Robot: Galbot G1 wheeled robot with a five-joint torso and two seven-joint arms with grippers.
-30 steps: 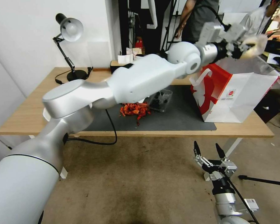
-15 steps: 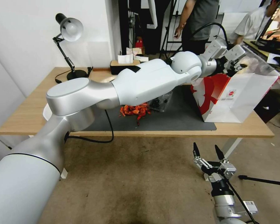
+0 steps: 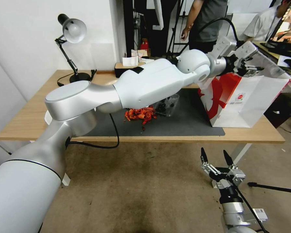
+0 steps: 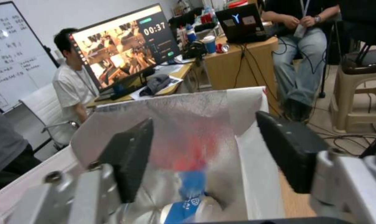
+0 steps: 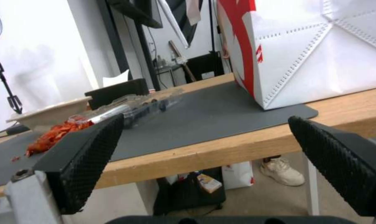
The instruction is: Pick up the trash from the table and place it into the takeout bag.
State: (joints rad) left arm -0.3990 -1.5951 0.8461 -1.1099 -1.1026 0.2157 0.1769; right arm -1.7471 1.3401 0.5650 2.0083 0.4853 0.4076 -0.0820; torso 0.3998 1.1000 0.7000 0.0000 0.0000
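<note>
The takeout bag (image 3: 245, 103), red and white, stands open on the table (image 3: 29, 119) at the right end of the dark mat (image 3: 184, 124). My left gripper (image 3: 250, 66) hovers open over its mouth with nothing between the fingers. From the left wrist view, the left gripper (image 4: 204, 124) looks down the silver-lined bag (image 4: 175, 118) onto a blue-and-white cup (image 4: 184, 208). On the mat lie red scraps (image 3: 140, 115) and a clear tub (image 3: 166, 105). My right gripper (image 3: 215, 153) waits open in front of the table's front edge. The right wrist view shows the right gripper (image 5: 206, 124), the scraps (image 5: 55, 133) and a beige bowl (image 5: 51, 113).
A desk lamp (image 3: 72, 32) stands at the table's back left and a tissue box (image 3: 129, 66) at the back middle. A black cable (image 3: 114, 129) droops over the front edge. My left arm spans the table's middle. People stand behind the table.
A second ago the left gripper held a pale piece of trash above the bag. It dipped to the bag's mouth, and now stands open and empty there. The right arm stayed put.
</note>
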